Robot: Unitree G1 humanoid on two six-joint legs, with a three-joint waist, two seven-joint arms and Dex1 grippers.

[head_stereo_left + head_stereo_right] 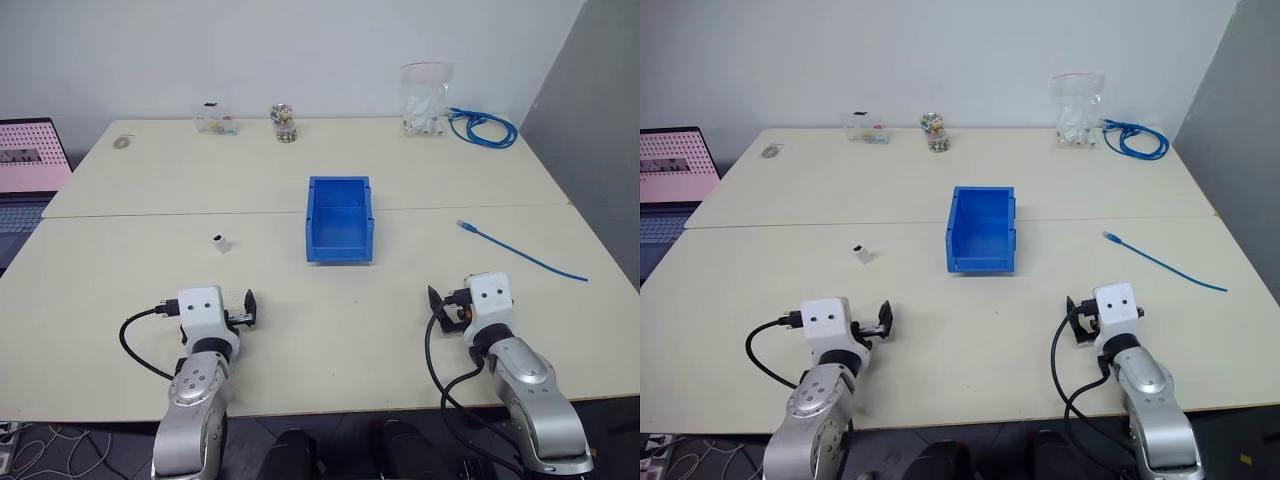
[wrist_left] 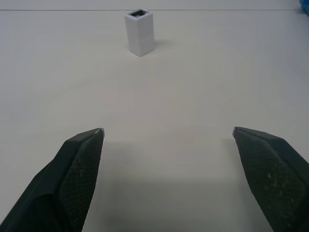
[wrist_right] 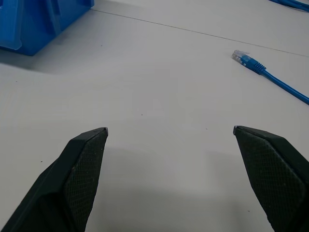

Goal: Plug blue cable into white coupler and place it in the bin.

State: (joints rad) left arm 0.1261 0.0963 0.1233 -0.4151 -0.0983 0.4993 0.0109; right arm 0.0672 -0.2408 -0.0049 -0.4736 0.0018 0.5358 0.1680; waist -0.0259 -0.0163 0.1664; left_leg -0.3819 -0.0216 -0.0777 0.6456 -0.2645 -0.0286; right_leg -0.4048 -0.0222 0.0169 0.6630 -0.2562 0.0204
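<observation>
Two grippers hover low over the cream table (image 1: 330,340), both with jaws spread wide and nothing between them. The left gripper (image 2: 168,133) points at the white coupler (image 2: 140,33), which stands upright on the table well ahead of its fingertips and a little toward the left finger's side, dark socket face turned up; bare tabletop lies between the jaws and the block. The right gripper (image 3: 170,131) faces open table as well. Ahead of its jaws and beyond the right fingertip lies the blue cable (image 3: 270,77), its clear plug end nearest the gripper and the cord running away from it toward the table's right edge, flat and nearly straight. Ahead of the left finger of that same gripper sits the bin (image 1: 339,218), open side up, resting between the two grippers and farther out than either, apart from both coupler and cable. Along the table's far edge stand a clear bag (image 1: 425,98) of white parts, a coil of blue cable (image 1: 484,127) just beside it, a small jar (image 1: 285,123) and a small clear box (image 1: 214,118)
</observation>
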